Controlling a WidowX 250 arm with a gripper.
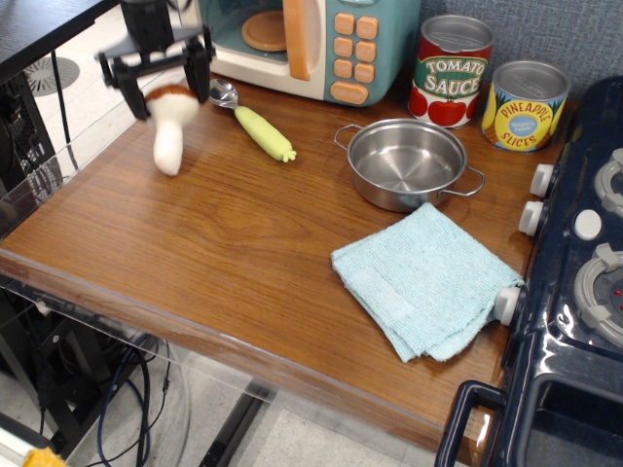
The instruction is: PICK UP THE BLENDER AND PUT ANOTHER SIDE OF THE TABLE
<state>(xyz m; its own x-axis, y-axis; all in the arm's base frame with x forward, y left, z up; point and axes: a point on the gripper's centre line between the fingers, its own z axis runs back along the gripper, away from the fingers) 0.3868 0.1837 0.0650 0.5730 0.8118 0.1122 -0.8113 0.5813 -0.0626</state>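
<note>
The blender (169, 126), a soft toy mushroom with a brown cap and white stem, lies on its side at the far left of the table (224, 243), with its stem end toward the front. It looks motion-blurred. My gripper (162, 83) is right above it, also blurred. Its jaws are spread wider than the cap, one on each side, with visible gaps. I cannot tell whether a finger touches the cap.
A spoon with a yellow-green handle (261, 130) lies just right of the blender. A toy microwave (311, 39) stands behind. A steel pot (407, 162), two cans (450, 70), a light blue cloth (423, 277) and the dark blue toy stove (574, 292) are to the right.
</note>
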